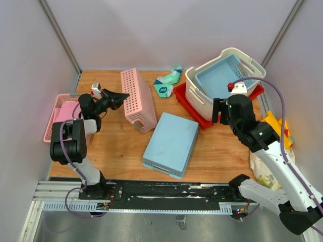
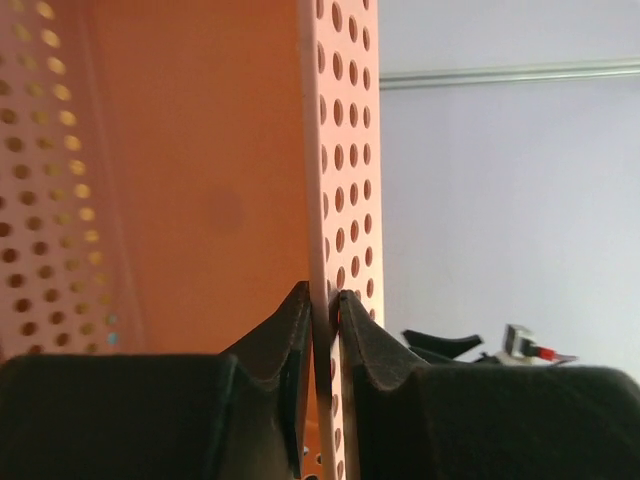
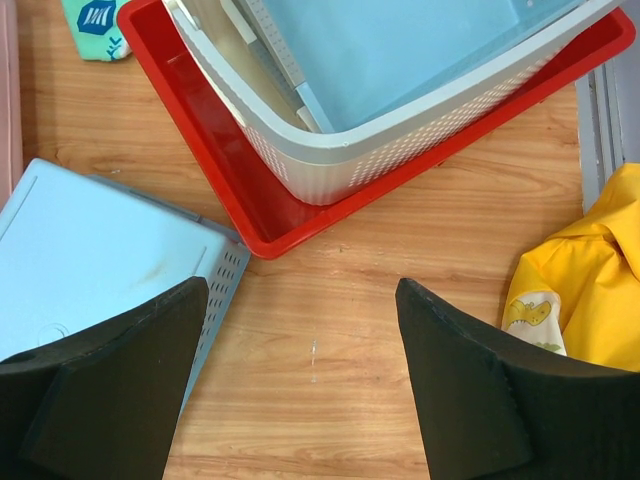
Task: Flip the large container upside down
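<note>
Right fingers (image 1: 220,111), nearest the lens: spread wide, holding nothing, above bare worktop (image 1: 121,146).
Large container (image 1: 201,98): upper right of the top view, upright, mouth up, base on red tray (image 1: 180,92); long axis runs lower left to upper right; blue basket (image 1: 222,80) nested inside.
Left fingers (image 2: 306,318): nearly closed, pinching the perforated wall of the pink basket (image 2: 345,150).

Bright even light, soft shadows on the table (image 1: 126,146), pink basket (image 2: 200,200) glowing orange, translucent, left hand (image 2: 322,305) slightly blurred
</note>
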You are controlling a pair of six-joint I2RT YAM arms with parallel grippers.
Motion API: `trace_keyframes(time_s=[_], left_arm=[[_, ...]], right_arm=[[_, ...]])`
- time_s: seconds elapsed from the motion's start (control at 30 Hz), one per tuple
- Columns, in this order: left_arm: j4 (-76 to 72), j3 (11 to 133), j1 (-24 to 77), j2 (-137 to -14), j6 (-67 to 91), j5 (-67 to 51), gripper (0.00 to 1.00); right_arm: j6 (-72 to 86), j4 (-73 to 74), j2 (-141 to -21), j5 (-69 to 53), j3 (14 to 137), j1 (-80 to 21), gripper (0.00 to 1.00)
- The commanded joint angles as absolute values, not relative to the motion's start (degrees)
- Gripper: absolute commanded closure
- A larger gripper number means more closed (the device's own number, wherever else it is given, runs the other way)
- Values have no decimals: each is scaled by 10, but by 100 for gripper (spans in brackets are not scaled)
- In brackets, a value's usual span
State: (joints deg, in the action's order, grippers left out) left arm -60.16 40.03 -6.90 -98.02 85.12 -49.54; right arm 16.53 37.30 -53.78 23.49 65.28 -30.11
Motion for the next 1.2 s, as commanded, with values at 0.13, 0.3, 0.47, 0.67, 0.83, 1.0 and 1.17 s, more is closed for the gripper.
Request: trace_keyframes(time_s=[0.13, 0.3, 0.47, 0.67, 0.83, 1.0, 1.17], left_arm=[[-80, 484, -86, -911, 500, -398, 78], [58, 521, -87, -874, 410, -274, 59], [130, 553, -87, -857, 359, -213, 34], [199, 605, -87, -806, 313, -155, 15], [253, 666, -11, -751, 191, -69, 10], [308, 688, 177, -736, 74, 72, 6], [293, 633, 302, -715, -7, 148, 4]], right_arm=[[177, 368, -535, 230, 647, -295, 22], [183, 363, -538, 222, 645, -295, 22], [186, 358, -535, 217, 641, -296, 22], [188, 357, -534, 211, 641, -296, 22], [189, 352, -537, 205, 641, -296, 21], [196, 346, -548, 191, 642, -296, 20], [203, 344, -542, 186, 637, -296, 20]])
